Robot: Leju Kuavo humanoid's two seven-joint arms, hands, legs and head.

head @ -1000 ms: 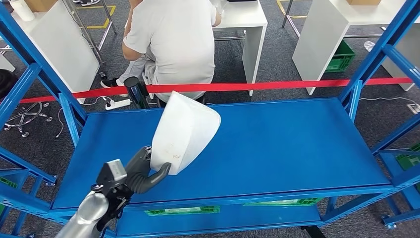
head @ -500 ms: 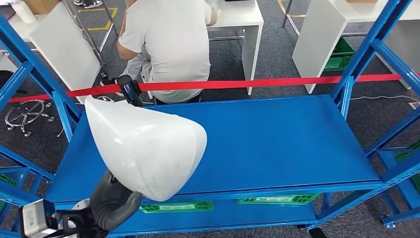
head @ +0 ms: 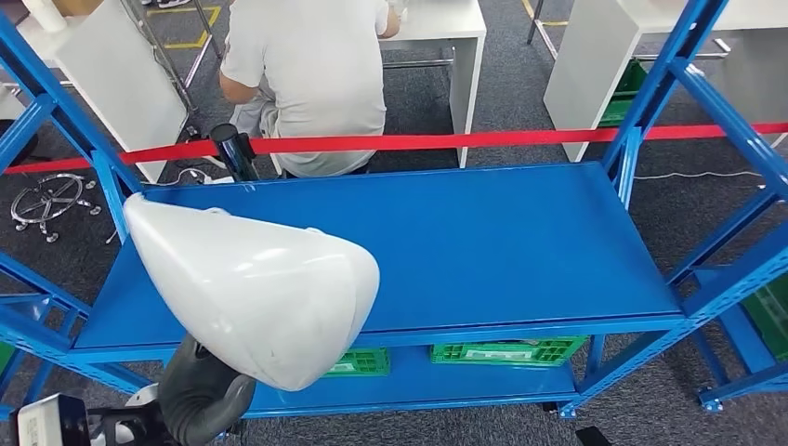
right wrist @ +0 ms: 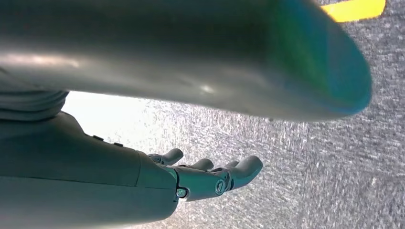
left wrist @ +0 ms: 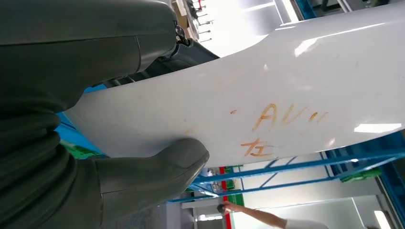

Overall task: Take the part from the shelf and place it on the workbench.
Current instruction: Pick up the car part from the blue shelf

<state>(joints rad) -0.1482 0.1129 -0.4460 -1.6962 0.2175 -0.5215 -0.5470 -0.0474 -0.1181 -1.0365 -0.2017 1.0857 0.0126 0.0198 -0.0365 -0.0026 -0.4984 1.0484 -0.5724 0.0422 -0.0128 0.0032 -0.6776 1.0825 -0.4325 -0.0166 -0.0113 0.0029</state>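
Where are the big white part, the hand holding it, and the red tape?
white part (head: 260, 288), head view, middle of its curved shell.
left hand (head: 200, 404), head view, grey thumb under the part.
red tape (head: 446, 141), head view, mid-span behind the shelf.

Head view: even overhead light, sharp, soft glare showing on white part (head: 260, 288). Wrist views: backlight blowing out, right robot hand (right wrist: 210, 179) dim, nr foreground blurring, carpet smearing.
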